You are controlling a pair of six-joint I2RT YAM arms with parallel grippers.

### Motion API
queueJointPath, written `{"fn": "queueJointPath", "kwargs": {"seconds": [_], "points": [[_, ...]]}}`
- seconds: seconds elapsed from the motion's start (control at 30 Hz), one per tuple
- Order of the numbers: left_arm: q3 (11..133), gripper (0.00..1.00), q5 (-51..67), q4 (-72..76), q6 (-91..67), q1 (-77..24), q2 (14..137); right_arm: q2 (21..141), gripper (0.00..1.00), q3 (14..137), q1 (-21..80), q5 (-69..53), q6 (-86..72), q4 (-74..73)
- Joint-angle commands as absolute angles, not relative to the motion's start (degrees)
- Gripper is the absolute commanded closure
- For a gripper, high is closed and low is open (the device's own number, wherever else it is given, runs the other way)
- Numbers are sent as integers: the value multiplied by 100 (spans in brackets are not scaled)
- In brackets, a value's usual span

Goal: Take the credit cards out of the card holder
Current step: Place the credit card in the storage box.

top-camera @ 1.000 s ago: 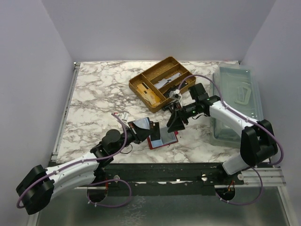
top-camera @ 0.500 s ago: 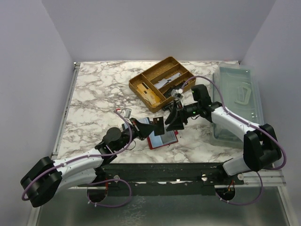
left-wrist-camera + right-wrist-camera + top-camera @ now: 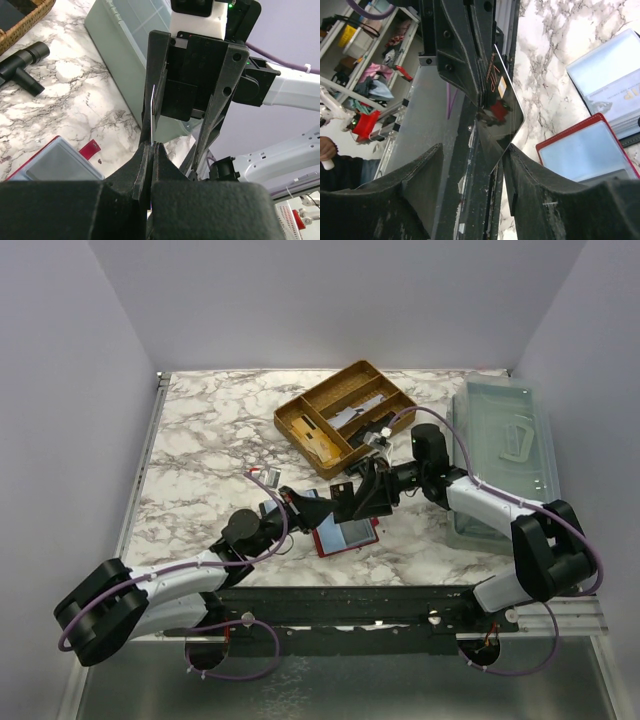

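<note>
My left gripper (image 3: 311,505) and my right gripper (image 3: 343,498) meet tip to tip just above the open red card holder (image 3: 347,536). A credit card (image 3: 326,502) between them is hardly visible. Behind lies a wooden tray (image 3: 300,448).

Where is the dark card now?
Top view, front middle: the card hangs near the red card holder, pinched by the left hand, between the right hand's open fingers.

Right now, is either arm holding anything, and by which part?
Yes. The left fingers are shut on one end of a card, pinching it near its edge. The right fingers stand open at its other end, not gripping it.
</note>
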State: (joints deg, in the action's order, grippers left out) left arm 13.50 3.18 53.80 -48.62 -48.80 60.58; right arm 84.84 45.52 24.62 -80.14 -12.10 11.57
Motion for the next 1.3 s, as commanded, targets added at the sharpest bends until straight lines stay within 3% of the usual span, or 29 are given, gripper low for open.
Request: {"fn": "queueJointPath", "kwargs": {"seconds": [0.0, 0.3, 0.4, 0.57, 0.77, 0.8, 0.87, 0.97, 1.03, 1.13, 1.27], "points": [[1542, 100, 481, 5898, -4907, -4868, 6183, 8548, 45, 4510, 2426, -8268, -1836, 1894], [1451, 100, 487, 6117, -5050, -4860, 6214, 8808, 59, 4194, 2316, -8337, -3668, 3615], [1441, 100, 504, 6183, -5069, -4860, 6251, 8866, 70, 4190, 2320, -8364, -4040, 3989], [1401, 100, 534, 6420, -5152, -4862, 6450, 9104, 98, 4164, 2320, -8461, -4959, 5046], [1378, 100, 519, 6613, -5200, -4861, 6598, 9344, 100, 4182, 2312, -8670, -5548, 5986], [1375, 92, 477, 6614, -5247, -4862, 6604, 9357, 100, 4251, 2312, -8791, -5448, 5899], [1317, 63, 377, 6608, -5314, -4856, 6563, 9348, 100, 4573, 2246, -8972, -4506, 4688], [1152, 35, 120, 6411, -5310, -4855, 6277, 9284, 100, 5634, 2071, -8451, -1171, 231], [1097, 23, 46, 5926, -5238, -4818, 5905, 9356, 100, 6359, 2053, -7733, 800, -1983], [1321, 8, -271, 4262, -5132, -4738, 5181, 9314, 100, 6737, 1885, -7119, 1580, -2816], [1961, 1, -411, 1817, -4710, -4600, 4421, 9331, 100, 7412, 1823, -5785, 2732, -3866]]}}
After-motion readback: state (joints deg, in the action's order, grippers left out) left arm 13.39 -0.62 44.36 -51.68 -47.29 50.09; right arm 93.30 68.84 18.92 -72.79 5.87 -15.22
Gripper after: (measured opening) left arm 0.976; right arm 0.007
